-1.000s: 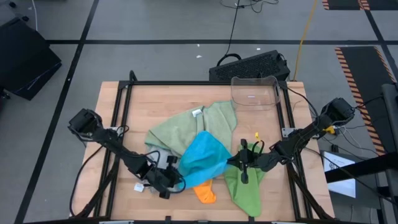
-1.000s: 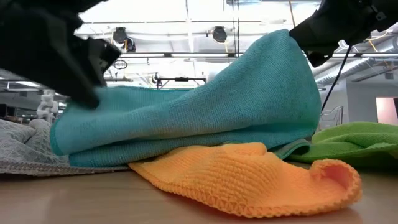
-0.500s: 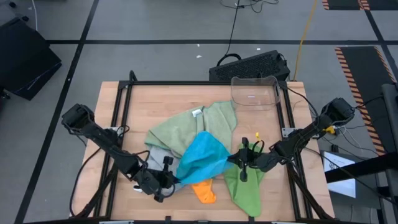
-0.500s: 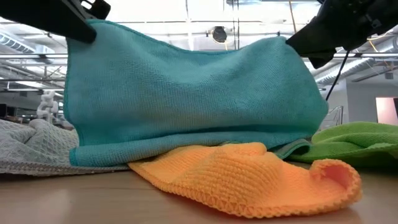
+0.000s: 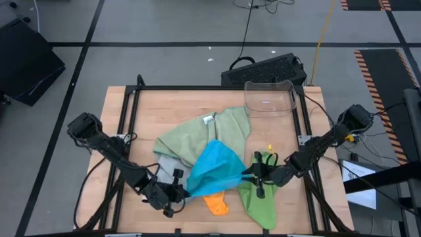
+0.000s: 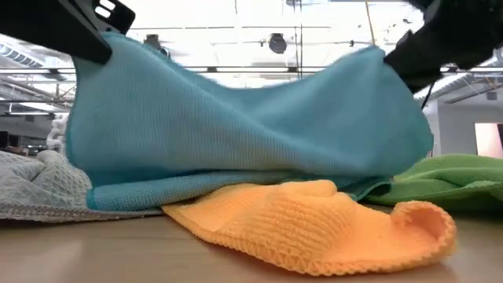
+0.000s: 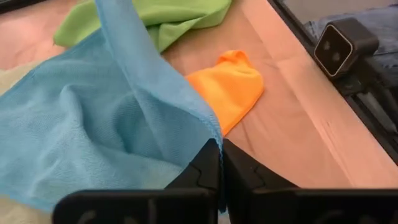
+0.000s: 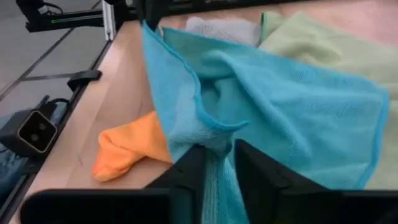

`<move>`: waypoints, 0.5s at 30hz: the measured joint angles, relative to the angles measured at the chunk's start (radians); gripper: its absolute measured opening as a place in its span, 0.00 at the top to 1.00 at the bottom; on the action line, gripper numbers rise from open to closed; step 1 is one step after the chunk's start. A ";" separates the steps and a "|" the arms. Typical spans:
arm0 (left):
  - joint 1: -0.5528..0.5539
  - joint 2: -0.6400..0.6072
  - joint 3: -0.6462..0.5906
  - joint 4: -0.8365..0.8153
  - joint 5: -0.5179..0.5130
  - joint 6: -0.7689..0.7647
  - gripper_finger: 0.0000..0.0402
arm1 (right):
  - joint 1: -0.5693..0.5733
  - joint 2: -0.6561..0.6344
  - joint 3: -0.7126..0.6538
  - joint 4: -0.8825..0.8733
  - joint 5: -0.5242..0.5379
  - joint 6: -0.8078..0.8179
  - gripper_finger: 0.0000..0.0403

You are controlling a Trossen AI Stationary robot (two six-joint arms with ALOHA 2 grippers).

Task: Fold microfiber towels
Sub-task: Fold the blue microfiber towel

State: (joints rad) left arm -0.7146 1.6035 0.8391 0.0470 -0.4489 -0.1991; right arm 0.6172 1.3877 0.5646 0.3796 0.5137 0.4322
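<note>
A bright blue towel (image 5: 214,168) hangs between my two grippers above the pile, and its lower part rests on an orange towel (image 6: 314,224). My left gripper (image 5: 179,193) is shut on its left end. My right gripper (image 5: 252,175) is opening on its right end. The orange towel (image 5: 217,205) lies on the table near the front edge. A lime green towel (image 5: 260,197) lies under my right gripper. A sage green towel (image 5: 200,135) and a grey towel (image 5: 168,163) lie behind and to the left. My left gripper pinches the blue towel's hemmed edge at a corner (image 7: 211,134) between its two fingers. The fingers come from the table's left. That end is lifted (image 6: 110,43) and the cloth hangs below it. My right gripper is letting go of a bunched fold of the blue towel (image 8: 214,140) between its two parted fingers, coming from the table's right. That end is lifted (image 6: 377,59), and the top edge sags between the two grippers.
A clear plastic container (image 5: 270,97) stands at the back right of the wooden table (image 5: 151,105). A black metal frame runs along the table's sides. A small camera (image 7: 339,43) sits at the front edge.
My left gripper has gone up and a little toward the table's left edge, lifting the blue towel's left end off the pile. My right gripper has shifted slightly toward the right and near edges. The towel has spread out between them, and its lower part stays on the orange towel.
</note>
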 joint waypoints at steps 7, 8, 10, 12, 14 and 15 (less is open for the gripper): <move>0.020 0.048 0.000 0.035 0.033 0.043 0.99 | 0.007 0.160 0.000 0.142 -0.205 0.003 0.53; 0.020 0.048 0.000 0.035 0.035 0.041 0.98 | 0.012 0.166 0.000 0.147 -0.229 0.009 0.51; 0.019 0.047 0.000 0.036 0.037 0.040 0.96 | 0.024 0.163 0.000 0.147 -0.253 0.028 0.49; 0.017 0.047 0.000 0.036 0.037 0.048 0.95 | 0.037 0.150 0.000 0.139 -0.256 0.034 0.47; 0.015 0.047 0.000 0.037 0.037 0.056 0.96 | 0.050 0.136 0.000 0.131 -0.253 0.022 0.47; 0.015 0.047 0.000 0.036 0.037 0.057 0.97 | 0.053 0.133 0.000 0.132 -0.253 0.019 0.47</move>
State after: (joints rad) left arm -0.6998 1.6508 0.8387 0.0828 -0.4114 -0.1425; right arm 0.6701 1.5208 0.5648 0.5114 0.2611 0.4514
